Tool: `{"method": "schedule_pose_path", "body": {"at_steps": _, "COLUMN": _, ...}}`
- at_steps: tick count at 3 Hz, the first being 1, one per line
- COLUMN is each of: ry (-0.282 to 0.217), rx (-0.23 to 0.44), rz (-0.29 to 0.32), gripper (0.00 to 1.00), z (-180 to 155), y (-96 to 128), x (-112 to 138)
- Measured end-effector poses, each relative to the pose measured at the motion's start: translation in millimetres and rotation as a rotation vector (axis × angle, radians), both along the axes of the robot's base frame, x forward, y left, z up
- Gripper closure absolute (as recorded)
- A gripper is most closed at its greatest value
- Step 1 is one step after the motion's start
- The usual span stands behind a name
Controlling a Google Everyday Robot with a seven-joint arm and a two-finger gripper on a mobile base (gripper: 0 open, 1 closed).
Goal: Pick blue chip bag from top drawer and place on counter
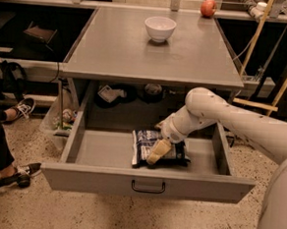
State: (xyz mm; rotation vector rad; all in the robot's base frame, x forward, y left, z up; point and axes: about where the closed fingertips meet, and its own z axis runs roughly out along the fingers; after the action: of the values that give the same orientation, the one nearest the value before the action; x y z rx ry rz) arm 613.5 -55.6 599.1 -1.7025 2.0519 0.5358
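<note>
- The top drawer (101,152) is standing pulled out under the bench (152,58), with its handle facing me.
- The blue chip bag (142,140) is lying flat on the drawer floor, right of the middle.
- The robot's arm (210,111) is reaching in from the right, and the gripper (158,151) is resting on the bag. It is still wide.
- A white bowl (160,28) is sitting toward the back of the bench, and a red fruit (208,7) is beyond it to the right.

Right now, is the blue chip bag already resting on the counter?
No, the blue chip bag lies inside the open top drawer, with the hand down on it, below the counter.
</note>
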Motion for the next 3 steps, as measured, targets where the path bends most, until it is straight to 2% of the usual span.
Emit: {"method": "schedule_pose_path", "body": {"at_steps": 3, "ry": 0.0, "rx": 0.0, "rz": 0.0, "gripper": 0.87, "z": 6.6, "y": 0.1, "x": 0.0}}
